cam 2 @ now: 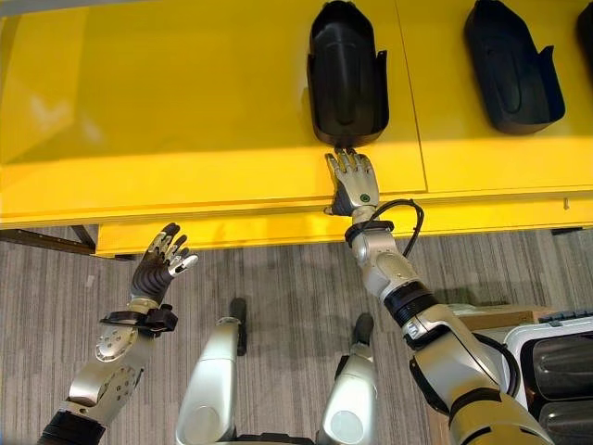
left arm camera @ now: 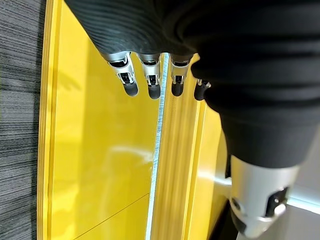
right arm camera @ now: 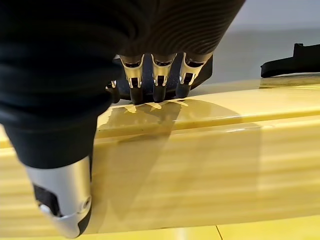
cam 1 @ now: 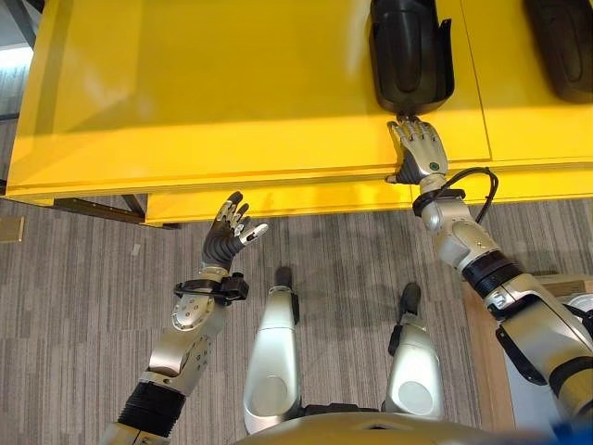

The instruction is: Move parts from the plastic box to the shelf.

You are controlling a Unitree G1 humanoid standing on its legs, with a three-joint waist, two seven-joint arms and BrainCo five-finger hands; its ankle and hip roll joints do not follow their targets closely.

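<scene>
A black moulded part (cam 1: 410, 56) lies on the yellow shelf (cam 1: 232, 93) near its front edge. My right hand (cam 1: 422, 148) lies flat on the shelf just in front of it, open, its straight fingers (right arm camera: 159, 85) touching the near end of the part (right arm camera: 204, 70). A second black part (cam 2: 514, 65) rests on the shelf further right. My left hand (cam 1: 227, 236) is raised over the floor before the shelf's front edge, open and holding nothing, its fingers (left arm camera: 150, 80) straight. The plastic box (cam 2: 565, 324) with more black parts (cam 2: 561, 366) stands at the lower right.
The shelf's left half is bare yellow surface. Grey striped carpet (cam 1: 83, 306) lies in front of the shelf. A wooden board edge (cam 1: 486, 362) runs beside the box at the right.
</scene>
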